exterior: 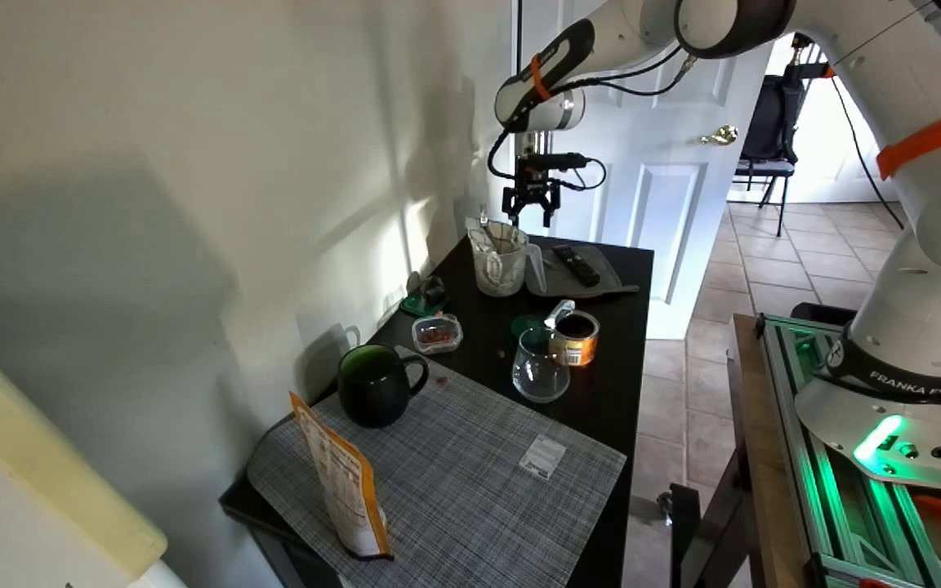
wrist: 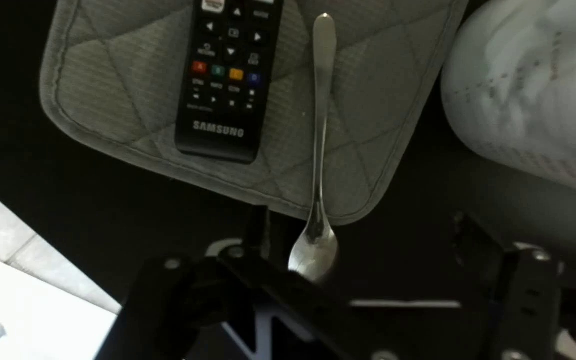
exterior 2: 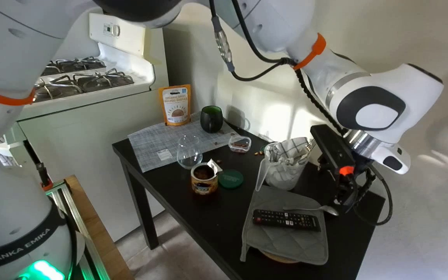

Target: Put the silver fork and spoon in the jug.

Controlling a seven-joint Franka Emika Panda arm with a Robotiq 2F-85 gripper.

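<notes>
The whitish translucent jug (exterior: 499,273) stands on the black table by the wall, also in an exterior view (exterior 2: 282,177) and at the right of the wrist view (wrist: 513,95). A silver utensil (exterior 2: 310,144) with a tined-looking end, seemingly the fork, sticks up from the jug beside a checked cloth. The silver spoon (exterior 2: 313,210) lies with its handle on a grey pad and its bowl past the pad's edge; in the wrist view the spoon (wrist: 320,125) points its bowl at my jaws. My gripper (exterior: 532,216) is open and empty above the table; its fingers (wrist: 360,230) are wide apart.
A black remote (exterior 2: 286,219) lies on the grey pad (exterior 2: 290,245) beside the spoon. An opened can (exterior 2: 203,179), a clear glass (exterior 2: 189,153), a green lid (exterior 2: 230,179), a small plastic container (exterior 2: 240,144), a dark mug (exterior 2: 211,118) and an orange pouch (exterior 2: 175,105) stand farther along.
</notes>
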